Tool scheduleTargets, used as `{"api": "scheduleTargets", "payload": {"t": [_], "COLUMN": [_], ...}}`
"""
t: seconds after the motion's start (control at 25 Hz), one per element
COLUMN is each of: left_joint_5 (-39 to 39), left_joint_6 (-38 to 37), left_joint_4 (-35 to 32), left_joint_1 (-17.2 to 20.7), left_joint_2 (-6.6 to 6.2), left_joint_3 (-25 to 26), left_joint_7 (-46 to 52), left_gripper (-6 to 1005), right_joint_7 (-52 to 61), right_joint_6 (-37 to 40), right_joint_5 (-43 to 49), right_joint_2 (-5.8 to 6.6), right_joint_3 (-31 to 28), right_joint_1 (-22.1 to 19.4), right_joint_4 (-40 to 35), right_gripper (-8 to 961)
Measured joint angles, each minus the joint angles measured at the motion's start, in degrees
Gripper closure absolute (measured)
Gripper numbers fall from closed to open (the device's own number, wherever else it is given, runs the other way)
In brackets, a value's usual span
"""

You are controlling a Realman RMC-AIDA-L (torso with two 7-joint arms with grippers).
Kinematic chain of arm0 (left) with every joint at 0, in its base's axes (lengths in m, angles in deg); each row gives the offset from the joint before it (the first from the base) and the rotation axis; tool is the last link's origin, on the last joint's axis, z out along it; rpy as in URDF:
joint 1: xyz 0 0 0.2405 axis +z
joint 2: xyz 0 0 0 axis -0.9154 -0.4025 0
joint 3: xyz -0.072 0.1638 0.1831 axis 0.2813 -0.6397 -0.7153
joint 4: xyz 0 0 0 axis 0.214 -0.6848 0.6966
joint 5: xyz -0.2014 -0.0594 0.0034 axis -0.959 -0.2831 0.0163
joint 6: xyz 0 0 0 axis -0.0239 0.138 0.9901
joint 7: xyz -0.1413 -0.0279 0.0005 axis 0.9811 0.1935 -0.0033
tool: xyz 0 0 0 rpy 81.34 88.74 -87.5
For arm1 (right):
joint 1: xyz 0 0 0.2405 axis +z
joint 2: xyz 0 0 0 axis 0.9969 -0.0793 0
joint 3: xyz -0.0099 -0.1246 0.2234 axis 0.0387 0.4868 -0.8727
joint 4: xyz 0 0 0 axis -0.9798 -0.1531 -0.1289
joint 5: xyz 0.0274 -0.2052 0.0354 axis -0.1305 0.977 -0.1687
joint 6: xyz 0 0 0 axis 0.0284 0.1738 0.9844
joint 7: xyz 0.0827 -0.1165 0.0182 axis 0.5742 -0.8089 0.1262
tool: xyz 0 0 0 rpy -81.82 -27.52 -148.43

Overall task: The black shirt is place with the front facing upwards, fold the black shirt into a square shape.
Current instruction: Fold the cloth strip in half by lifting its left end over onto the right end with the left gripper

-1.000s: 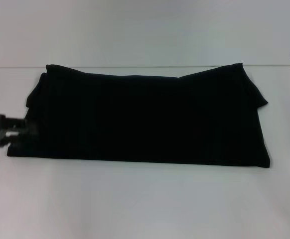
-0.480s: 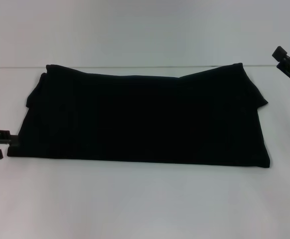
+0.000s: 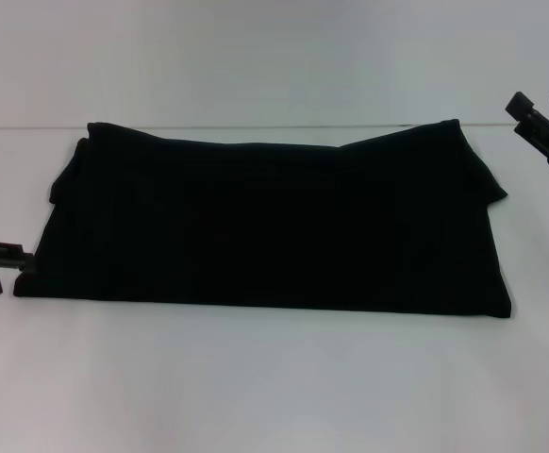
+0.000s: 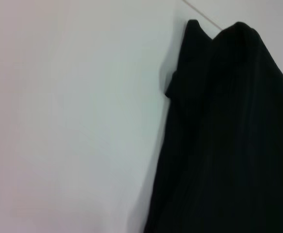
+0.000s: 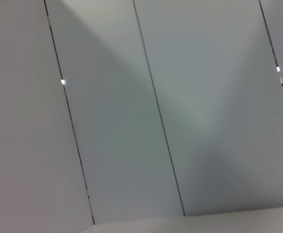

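Left gripper (image 3: pixel 15 263) (mostly cut off) gapes beside black shirt (image 3: pixel 274 226); right gripper (image 3: pixel 541 102) open.

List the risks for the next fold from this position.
The large black cloth shirt lies as a wide rectangle, not yet square; a sleeve flap sticks out, so a fold may come out uneven. The left gripper, jaws open, sits against its near-left corner and may snag it. The right gripper is off the cloth.
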Motion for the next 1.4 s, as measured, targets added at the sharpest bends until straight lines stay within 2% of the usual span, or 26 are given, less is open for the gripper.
{"api": "scheduleTargets", "payload": {"t": [0.36,0.6,1.4], "left_joint_5": [0.45,0.99,1.13], "left_joint_6": [5.66,9.66,12.97], "left_joint_4": [0.69,3.54,5.97], "left_joint_1": [-0.05,-0.74,-1.46], "left_joint_2": [0.23,0.35,0.51], "left_joint_3": [-2.61,-5.46,-8.53], "left_joint_7": [0.09,-0.13,-0.36], "left_gripper": [369,370,371], "right_joint_7": [0.17,0.18,0.11], "right_joint_6": [-0.27,-0.54,-0.86], "right_joint_5": [-0.01,0.0,0.0], "right_joint_2": [0.0,0.0,-0.01], "right_joint_3": [0.68,1.12,1.2], "right_joint_1": [0.39,0.5,0.52], "right_joint_4": [0.68,0.76,1.51], "right_gripper": [77,77,78]}}
